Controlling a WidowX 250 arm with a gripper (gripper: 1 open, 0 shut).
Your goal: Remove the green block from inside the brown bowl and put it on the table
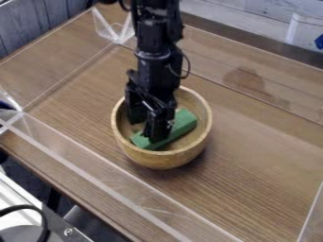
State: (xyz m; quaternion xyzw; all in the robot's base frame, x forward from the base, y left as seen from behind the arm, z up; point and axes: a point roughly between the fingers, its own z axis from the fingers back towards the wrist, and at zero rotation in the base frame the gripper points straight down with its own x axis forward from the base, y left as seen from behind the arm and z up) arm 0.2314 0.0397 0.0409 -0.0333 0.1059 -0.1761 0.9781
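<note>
The brown bowl [131, 149] sits near the middle of the table [252, 142]. Inside it lies the green block [180, 124], slanting from lower left to upper right, its middle hidden behind my fingers. My black gripper [151, 125] reaches straight down into the bowl. It stands open, with one finger on each side of the block. I cannot tell whether the fingers touch it.
Low clear acrylic walls [76, 161] edge the tabletop on the near and left sides. A clear plastic [116, 33] brace stands at the back left. A white object [305, 33] stands beyond the far right wall.
</note>
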